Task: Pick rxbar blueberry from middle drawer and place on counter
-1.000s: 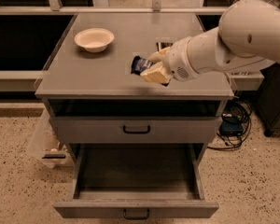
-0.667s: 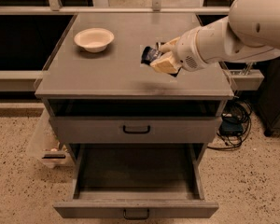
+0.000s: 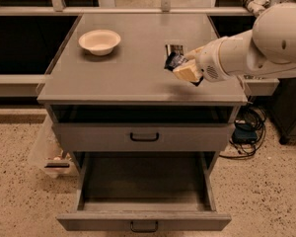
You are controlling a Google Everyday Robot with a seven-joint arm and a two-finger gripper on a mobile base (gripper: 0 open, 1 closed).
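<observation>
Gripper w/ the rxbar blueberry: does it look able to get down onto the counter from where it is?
Likely yes. The gripper, shut on the rxbar blueberry, hangs over the right side of the counter. The surface under it looks bare, and the white bowl sits well off toward the other side.

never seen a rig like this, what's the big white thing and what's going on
The white shape is a robot arm reaching in from the right; one camera looks down at a grey cabinet from the front. The gripper at its tip is shut on a dark blue snack bar, over the right side of the counter. A white bowl sits at the counter's back left, and a small dark item lies just behind the bar. Below, the low open drawer looks empty.
</observation>
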